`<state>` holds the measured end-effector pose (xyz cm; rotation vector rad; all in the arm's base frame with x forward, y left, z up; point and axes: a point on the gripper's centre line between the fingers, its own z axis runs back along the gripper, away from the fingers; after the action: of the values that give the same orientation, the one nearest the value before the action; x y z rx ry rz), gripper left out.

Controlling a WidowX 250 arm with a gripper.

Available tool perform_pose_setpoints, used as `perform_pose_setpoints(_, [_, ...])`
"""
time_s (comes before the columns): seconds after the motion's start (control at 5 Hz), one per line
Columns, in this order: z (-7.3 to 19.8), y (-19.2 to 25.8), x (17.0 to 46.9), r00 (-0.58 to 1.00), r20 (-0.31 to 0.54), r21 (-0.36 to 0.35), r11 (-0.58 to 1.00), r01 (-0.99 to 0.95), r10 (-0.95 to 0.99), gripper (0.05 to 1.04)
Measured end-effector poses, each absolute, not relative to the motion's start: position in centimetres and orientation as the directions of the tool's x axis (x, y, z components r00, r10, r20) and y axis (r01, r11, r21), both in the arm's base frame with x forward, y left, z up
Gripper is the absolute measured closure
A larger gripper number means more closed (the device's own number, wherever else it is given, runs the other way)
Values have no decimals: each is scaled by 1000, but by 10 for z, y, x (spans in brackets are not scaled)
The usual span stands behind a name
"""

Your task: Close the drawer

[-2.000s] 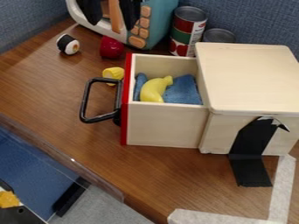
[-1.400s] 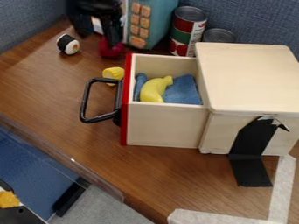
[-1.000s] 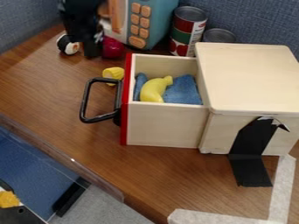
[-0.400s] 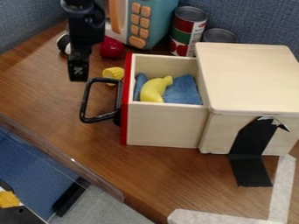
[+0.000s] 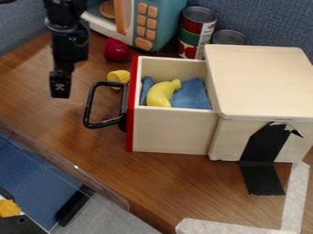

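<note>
1. One drawer (image 5: pixel 171 130) is seen pulled out to the left of one pale wooden box (image 5: pixel 263 82); it is faced with one red panel (image 5: pixel 130 103) and fitted with one black handle (image 5: pixel 89 106)
2. Inside the drawer, one yellow banana-shaped toy (image 5: pixel 160 94) is held, with blue cloth (image 5: pixel 193 95) shown on both sides of it
3. One gripper (image 5: pixel 60 91) is held left of the handle, apart from it, pointed down over the table (image 5: pixel 73 151); the arm (image 5: pixel 68 34) is brought in from the top left and kept nearly upright; whether the gripper is parted or closed cannot be told
4. One yellow object (image 5: pixel 117 77) and one red round object (image 5: pixel 116 49) are placed on the table, near the drawer's far left corner
5. Two cans (image 5: pixel 196 32) and one teal toy microwave (image 5: pixel 168 23) are stood farther back
6. One black tape strip (image 5: pixel 261 176) is stuck from the box's side down to the table, and two pale strips (image 5: pixel 296 196) are joined at a corner beside it
</note>
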<state>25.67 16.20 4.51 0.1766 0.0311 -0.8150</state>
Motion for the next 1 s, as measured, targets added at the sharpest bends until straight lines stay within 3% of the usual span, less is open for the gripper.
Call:
perform_pose_setpoints(0.2, [30,154,239,647,-112,108,638,762,-754,83])
perform_pose_setpoints(0.4, [34,143,230,620,-80,106,612,784,-780,83])
perform_pose_setpoints(1.0, [36,121,235,643,-3,51,642,765,-766,83])
